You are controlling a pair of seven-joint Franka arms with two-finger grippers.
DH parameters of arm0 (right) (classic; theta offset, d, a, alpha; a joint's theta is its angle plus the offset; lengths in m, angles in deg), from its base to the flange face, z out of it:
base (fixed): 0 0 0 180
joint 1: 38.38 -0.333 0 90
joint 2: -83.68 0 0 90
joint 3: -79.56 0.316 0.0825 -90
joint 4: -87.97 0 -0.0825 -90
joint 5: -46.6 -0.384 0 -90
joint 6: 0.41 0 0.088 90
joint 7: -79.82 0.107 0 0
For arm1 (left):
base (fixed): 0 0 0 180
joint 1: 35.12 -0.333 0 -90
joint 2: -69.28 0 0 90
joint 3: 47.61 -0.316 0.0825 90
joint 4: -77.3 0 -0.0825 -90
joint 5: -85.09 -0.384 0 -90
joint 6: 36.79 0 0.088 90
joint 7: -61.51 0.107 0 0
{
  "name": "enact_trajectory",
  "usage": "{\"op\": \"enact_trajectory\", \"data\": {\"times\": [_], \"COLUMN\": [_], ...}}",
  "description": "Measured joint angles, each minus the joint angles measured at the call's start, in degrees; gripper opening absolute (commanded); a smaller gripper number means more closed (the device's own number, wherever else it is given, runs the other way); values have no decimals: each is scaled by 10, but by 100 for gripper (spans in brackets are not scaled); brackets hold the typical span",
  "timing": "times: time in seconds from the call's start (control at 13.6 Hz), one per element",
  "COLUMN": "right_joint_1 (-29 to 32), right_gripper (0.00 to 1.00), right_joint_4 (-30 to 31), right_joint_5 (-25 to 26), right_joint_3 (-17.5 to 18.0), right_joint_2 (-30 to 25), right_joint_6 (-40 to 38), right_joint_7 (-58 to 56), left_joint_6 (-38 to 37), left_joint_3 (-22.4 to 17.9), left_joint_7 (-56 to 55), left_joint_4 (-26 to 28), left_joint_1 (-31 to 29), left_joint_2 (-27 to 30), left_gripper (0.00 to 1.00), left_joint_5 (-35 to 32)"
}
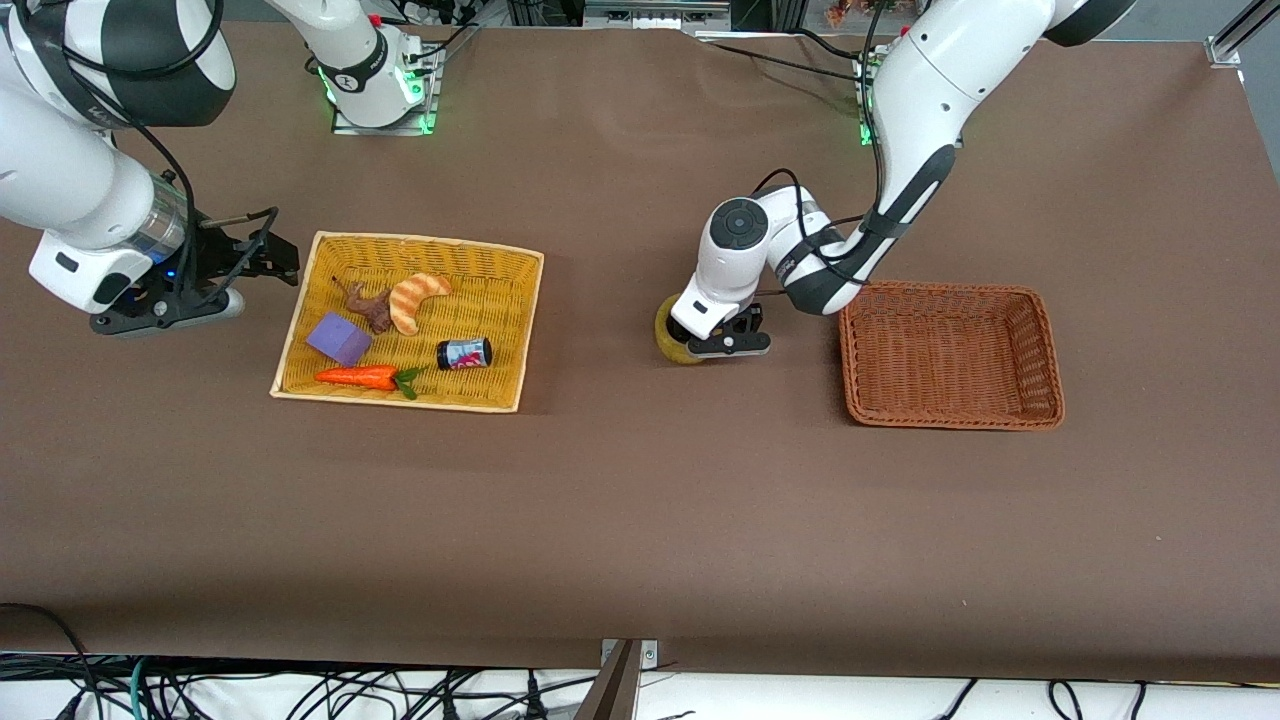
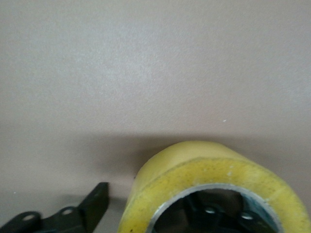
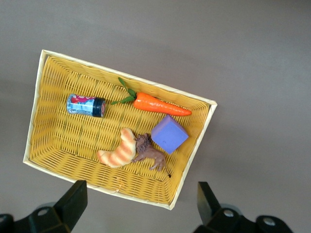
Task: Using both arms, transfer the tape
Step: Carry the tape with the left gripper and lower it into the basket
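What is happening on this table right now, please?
The left gripper is down at the tape, which sits on the brown table between the yellow basket and the empty brown basket. In the left wrist view one finger stands outside the roll. The right gripper waits, open, at the yellow basket's end, where a croissant, a can, a carrot, a purple block and a small animal figure lie.

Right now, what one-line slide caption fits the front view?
Left end effector at the tape between two baskets; right end effector waits, open.
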Motion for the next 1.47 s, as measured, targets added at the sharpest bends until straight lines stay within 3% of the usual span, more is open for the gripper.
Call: {"op": "enact_trajectory", "data": {"times": [0.37, 0.59, 0.81, 0.96, 1.11, 1.33, 1.47], "right_joint_1": [0, 0, 0, 0, 0, 0, 0], "right_gripper": [100, 100, 100, 100, 100, 100, 100], "right_joint_4": [-1, -14, -35, -39, -39, -39, -39], "right_joint_5": [0, 0, 0, 0, 0, 0, 0], "right_joint_3": [0, 0, 0, -3, -5, -7, -7], "right_joint_2": [-1, -4, -6, -6, -6, -6, -6], "right_joint_6": [0, -3, -9, -10, -10, -10, -10], "right_joint_7": [3, 3, 3, 3, 3, 3, 3], "left_joint_6": [-13, -107, -221, -264, -280, -280, -279], "left_joint_3": [22, 42, 32, -21, -103, -226, -277], "left_joint_7": [14, 128, 303, 423, 563, 776, 861], "left_joint_4": [-6, -18, -25, -24, -14, 4, 12], "left_joint_1": [-34, -62, -95, -108, -115, -126, -132], "left_joint_2": [2, 27, 104, 161, 197, 208, 208], "left_gripper": [0, 0, 0, 0, 0, 0, 0], "left_joint_5": [31, 82, 153, 195, 238, 290, 318]}}
